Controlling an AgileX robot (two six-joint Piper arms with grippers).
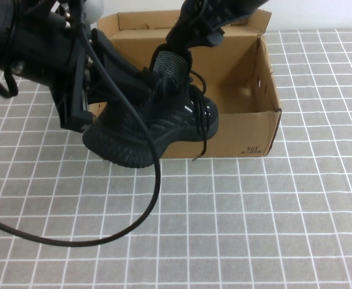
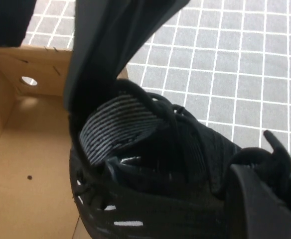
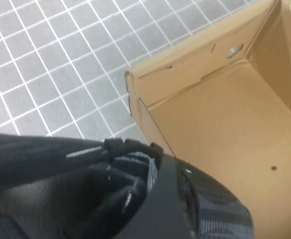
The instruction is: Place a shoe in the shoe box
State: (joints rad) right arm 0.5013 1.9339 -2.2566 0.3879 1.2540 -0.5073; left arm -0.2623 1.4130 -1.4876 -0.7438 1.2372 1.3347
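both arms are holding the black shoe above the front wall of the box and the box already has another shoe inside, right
Not quite. The high view shows the shoe box holds nothing yet; its cardboard floor is bare. And only the left gripper holds the shoe over the front wall.

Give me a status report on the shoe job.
Only left pincer holds shoe. Shoe straddles shoe box front wall. Nothing else blocking.

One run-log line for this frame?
shoe: lifted over shoe box front wall | left gripper: on heel | right gripper: open at tongue | box open
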